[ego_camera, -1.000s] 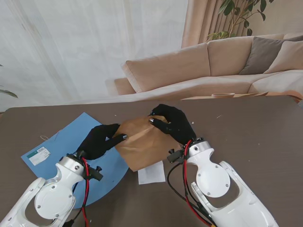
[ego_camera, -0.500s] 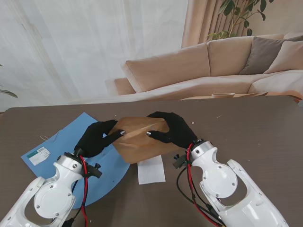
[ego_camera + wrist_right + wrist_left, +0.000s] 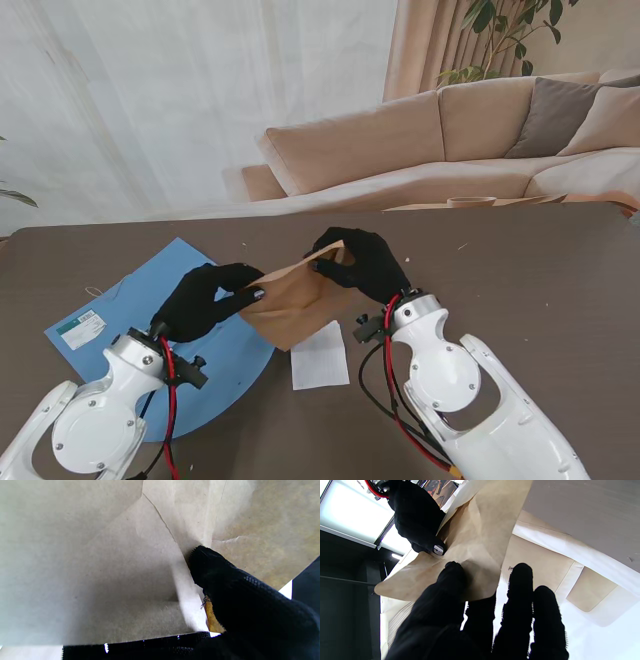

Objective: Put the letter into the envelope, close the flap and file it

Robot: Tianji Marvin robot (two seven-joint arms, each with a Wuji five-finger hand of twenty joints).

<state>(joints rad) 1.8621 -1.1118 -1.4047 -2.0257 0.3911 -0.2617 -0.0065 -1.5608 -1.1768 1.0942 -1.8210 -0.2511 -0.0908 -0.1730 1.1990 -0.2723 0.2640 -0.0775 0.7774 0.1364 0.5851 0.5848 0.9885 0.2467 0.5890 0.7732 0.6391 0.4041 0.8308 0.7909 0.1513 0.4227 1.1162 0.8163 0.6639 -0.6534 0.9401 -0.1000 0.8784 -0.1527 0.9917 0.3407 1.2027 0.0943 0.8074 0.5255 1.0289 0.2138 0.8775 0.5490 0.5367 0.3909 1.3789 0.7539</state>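
Fingers: left hand [image 3: 205,298] fingers [image 3: 452,580] clamped on the left edge of the brown envelope [image 3: 298,295], thumb on top, other fingers behind the paper in the left wrist view. Right hand [image 3: 358,262] fingers [image 3: 207,562] clamped on the envelope's upper right corner, paper pinched and creased there.

Worktop [image 3: 540,290]: dark brown, fills the lower half of the stand frame.

Blue folder [image 3: 130,300]: flat on the worktop, left of centre, white label [image 3: 80,328] at its lower left corner. Left hand sits over its right part.

Envelope: centre of frame, held between both hands, tilted, its right corner raised off the worktop. Lower left edge overlaps the folder.

Letter [image 3: 320,358]: white sheet, flat on the worktop just below the envelope, centre frame, outside it. Neither hand touches it.
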